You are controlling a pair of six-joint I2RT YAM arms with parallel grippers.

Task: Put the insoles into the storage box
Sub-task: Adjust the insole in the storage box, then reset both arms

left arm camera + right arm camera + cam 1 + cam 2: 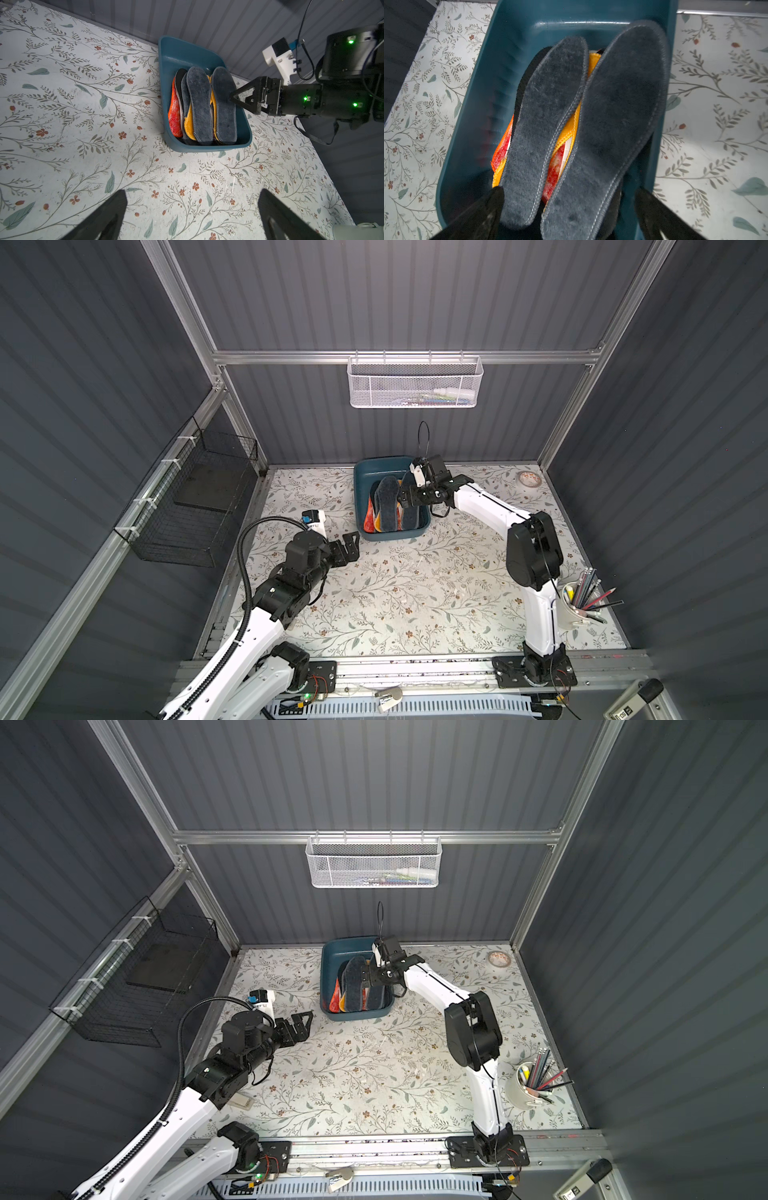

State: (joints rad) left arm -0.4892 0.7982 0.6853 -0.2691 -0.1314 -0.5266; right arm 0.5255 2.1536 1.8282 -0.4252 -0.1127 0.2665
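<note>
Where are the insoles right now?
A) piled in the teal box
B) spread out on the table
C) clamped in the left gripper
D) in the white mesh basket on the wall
A: the insoles lie overlapping inside the storage box, as the left wrist view and both top views show.

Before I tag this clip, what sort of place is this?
Probably a purpose-built robot test cell, not a home: left arm and right arm bolted to a rail, grey panel walls on an aluminium frame, and staged props like the pencil cup and storage box of insoles.
</note>
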